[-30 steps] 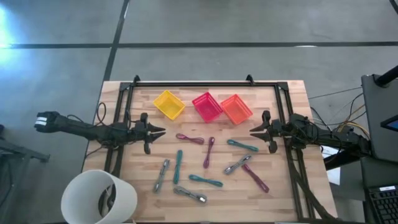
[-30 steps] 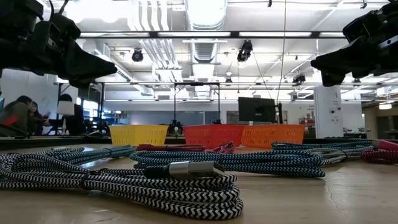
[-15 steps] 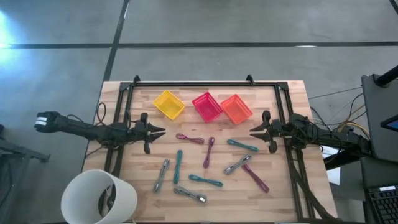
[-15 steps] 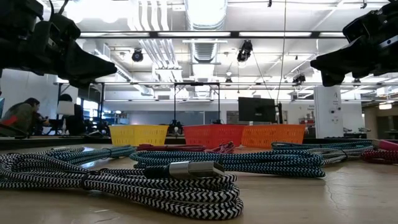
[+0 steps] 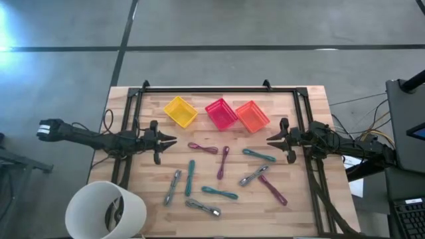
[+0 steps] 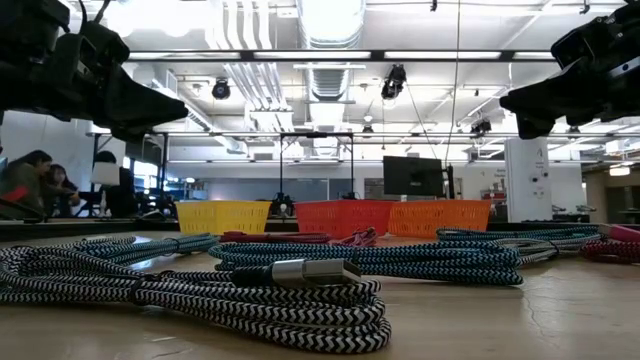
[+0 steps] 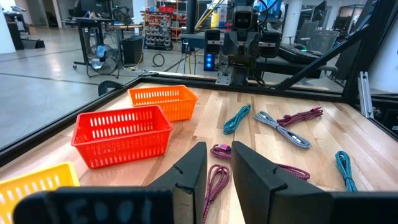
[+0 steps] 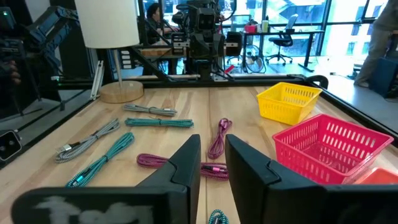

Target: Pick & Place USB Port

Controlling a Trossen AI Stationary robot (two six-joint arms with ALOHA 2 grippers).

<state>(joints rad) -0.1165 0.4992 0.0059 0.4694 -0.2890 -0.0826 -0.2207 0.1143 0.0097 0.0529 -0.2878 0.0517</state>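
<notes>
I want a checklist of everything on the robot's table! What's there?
Surface: wooden table with a dark frame.
Job's things: yellow basket, pink basket and orange basket in a row at the far side.
Clutter: white lamp at the near left corner.
Grippers: left gripper and right gripper hover at the table's sides, jaws slightly apart, holding nothing.
Cables: teal, maroon and grey bundles lie loose mid-table, such as a teal cable.
Surroundings: people sit in the room behind.

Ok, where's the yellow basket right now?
In the high view, the yellow basket sits at the table's far edge, leftmost of three, beside the pink basket and nearest the left gripper.
</notes>
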